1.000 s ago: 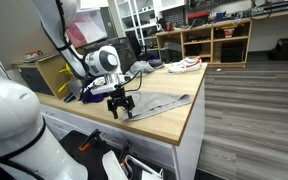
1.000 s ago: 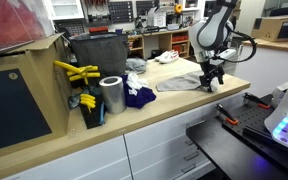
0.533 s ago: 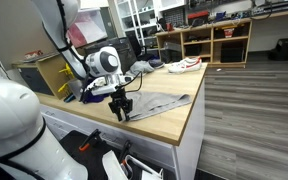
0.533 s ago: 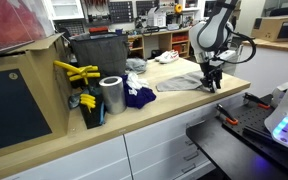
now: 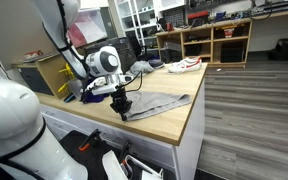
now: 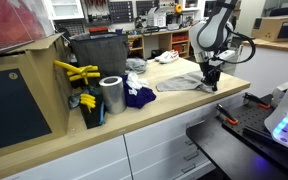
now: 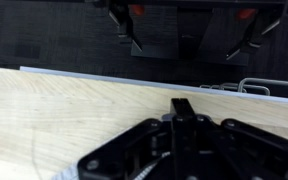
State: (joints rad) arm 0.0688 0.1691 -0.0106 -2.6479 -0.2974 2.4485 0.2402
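Note:
A grey cloth (image 5: pixel 159 103) (image 6: pixel 180 83) lies flat on the wooden tabletop (image 5: pixel 174 125) (image 6: pixel 164 110). My gripper (image 5: pixel 123 110) (image 6: pixel 210 84) points down at a slant at the cloth's corner nearest the table edge. In the wrist view the gripper (image 7: pixel 184 104) has its two fingers pressed together over bare wood, with no gap between them. A sliver of the grey cloth (image 7: pixel 74 174) shows under the linkage. Whether fabric is pinched between the pads is hidden.
A silver can (image 6: pixel 111 95), a crumpled blue cloth (image 6: pixel 139 97), yellow tools (image 6: pixel 76 72) and a dark bin (image 6: pixel 96 50) crowd one end of the table. A pair of white shoes (image 5: pixel 187 64) rests at the far end. The table edge (image 7: pixel 84 75) runs just beyond the fingers.
The fingers have closed from wide open to fully together at the cloth's corner. The arm has stayed in place.

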